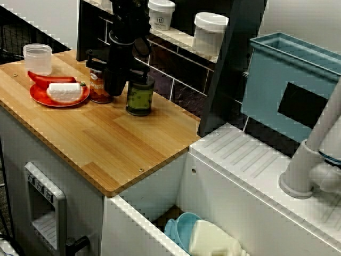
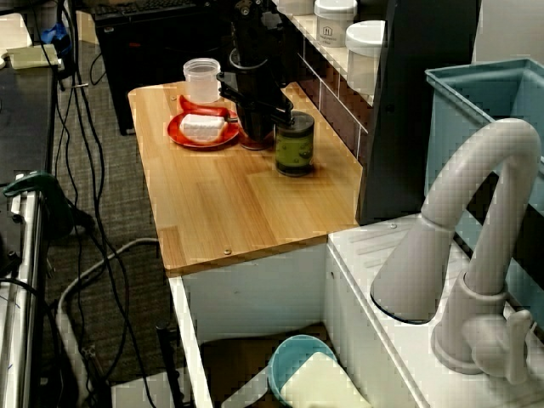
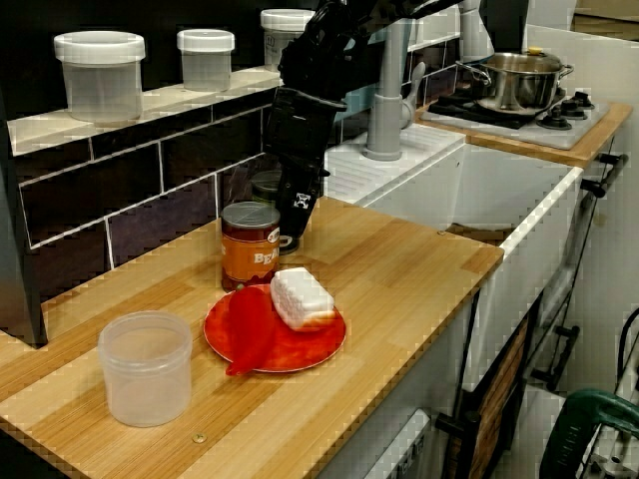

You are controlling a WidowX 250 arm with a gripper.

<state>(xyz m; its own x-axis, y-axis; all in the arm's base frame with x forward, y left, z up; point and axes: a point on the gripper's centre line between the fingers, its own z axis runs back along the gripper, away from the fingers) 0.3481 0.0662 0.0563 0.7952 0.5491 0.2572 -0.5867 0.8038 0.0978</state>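
Note:
My black gripper [image 1: 114, 88] hangs low over the wooden counter [image 1: 106, 138], between an orange-labelled can [image 1: 99, 88] and a dark green can [image 1: 139, 96], close to both. The arm's body hides its fingertips, so their state is unclear. In the view from the counter's end the gripper [image 3: 293, 225] stands just behind the orange can [image 3: 250, 246], with the green can [image 3: 266, 186] partly hidden. Seen from the sink end, the gripper [image 2: 255, 127] covers most of the orange can, and the green can [image 2: 294, 144] stands free to its right.
A red plate [image 1: 42, 98] beside the orange can carries a white block [image 1: 65, 92] and a red pepper [image 1: 45, 80]. A clear plastic cup [image 1: 38, 58] stands behind it. White jars [image 1: 210, 32] line the tiled ledge. A sink with a blue bowl [image 1: 181, 229], a faucet [image 2: 476, 255] and a blue bin [image 1: 287, 85] lie to the right.

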